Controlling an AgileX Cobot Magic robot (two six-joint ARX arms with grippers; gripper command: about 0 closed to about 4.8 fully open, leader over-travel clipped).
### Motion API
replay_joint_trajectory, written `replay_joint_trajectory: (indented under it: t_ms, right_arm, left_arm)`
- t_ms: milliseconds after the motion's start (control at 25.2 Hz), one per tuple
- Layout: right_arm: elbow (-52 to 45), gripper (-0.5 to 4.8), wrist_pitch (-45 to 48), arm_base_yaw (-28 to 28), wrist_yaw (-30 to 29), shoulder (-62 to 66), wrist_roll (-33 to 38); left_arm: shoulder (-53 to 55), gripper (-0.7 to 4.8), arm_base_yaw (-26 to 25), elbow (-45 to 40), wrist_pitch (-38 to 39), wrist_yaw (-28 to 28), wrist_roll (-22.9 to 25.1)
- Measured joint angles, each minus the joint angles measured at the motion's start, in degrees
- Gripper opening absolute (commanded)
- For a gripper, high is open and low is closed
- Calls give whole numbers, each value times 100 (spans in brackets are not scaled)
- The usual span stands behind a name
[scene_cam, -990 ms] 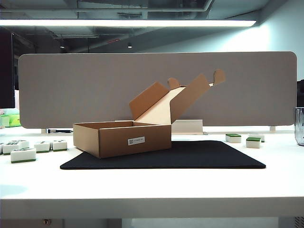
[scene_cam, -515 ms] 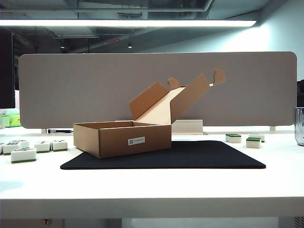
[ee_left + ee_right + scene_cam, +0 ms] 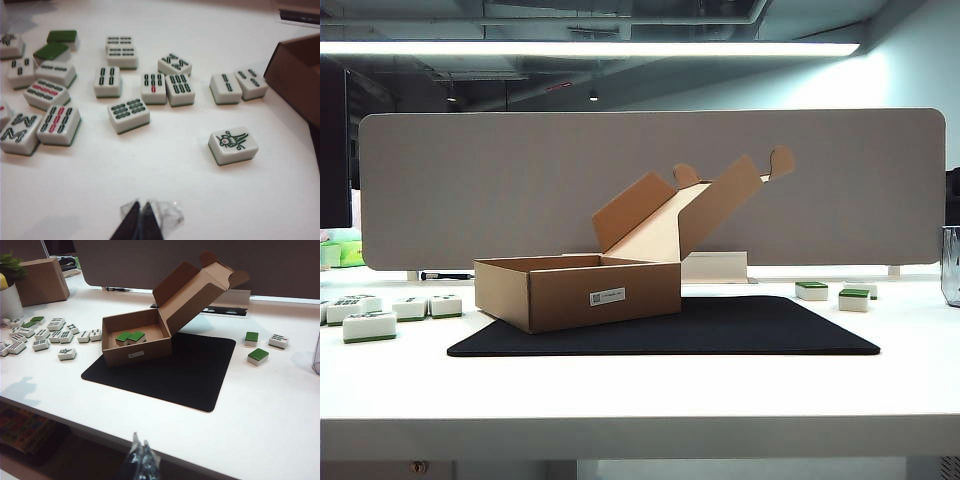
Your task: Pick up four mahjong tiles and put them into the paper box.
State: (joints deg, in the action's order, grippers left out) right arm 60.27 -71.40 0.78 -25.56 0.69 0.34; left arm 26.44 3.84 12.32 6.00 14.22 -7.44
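Note:
The paper box point(image 3: 575, 290) stands open on a black mat point(image 3: 740, 325), its lid flap raised. In the right wrist view the box point(image 3: 135, 352) holds two green-backed mahjong tiles point(image 3: 130, 337). Two more green-backed tiles point(image 3: 251, 337) point(image 3: 258, 356) lie on the table right of the mat, seen also in the exterior view point(image 3: 853, 299). My left gripper point(image 3: 141, 206) is shut and empty, hovering over a spread of face-up tiles, with the box corner point(image 3: 295, 80) beside them. My right gripper point(image 3: 140, 442) is shut and empty, off the table's front edge. Neither gripper shows in the exterior view.
Several face-up tiles point(image 3: 128, 114) and two green-backed ones point(image 3: 56, 44) lie left of the box. A grey divider panel point(image 3: 650, 190) closes the back. A brown carton point(image 3: 42, 280) and a white pot stand at the far left, and a glass point(image 3: 950, 265) at the right edge.
A faint shadow on the table's front left corner has faded away. The box, mat and tiles have not moved in the exterior view.

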Motion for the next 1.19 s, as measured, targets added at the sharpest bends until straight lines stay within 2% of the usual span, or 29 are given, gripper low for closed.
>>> replay_joint_trajectory:
  t_ms: [158,277,475,713,872,1189]
  right_arm:
    - [-2,-1,2,0,0,2,0]
    - [-2,-1,2,0,0,0,0]
    - [-2,-1,2,0,0,2,0]
    - [0,-1,2,0,0,2,0]
    - [-4,-1,2,-2,0,2,0]
    - [-2,-1,2,0,0,0,0]
  left_arm:
    - [-468,-6,-197,-509,-494,-37,-11]
    - [-1021,-6,-492,-890,-518,-37,-11]
    - [-1506,-6,-603,-1126,-496,-35,-7]
    - [-2258,-6,-603,-1200,280,-63,-9]
    - [-2669,-6,-603,-1198,313,-490,46]
    - [-2636,-6,-603,-1187,411,-1375,208]
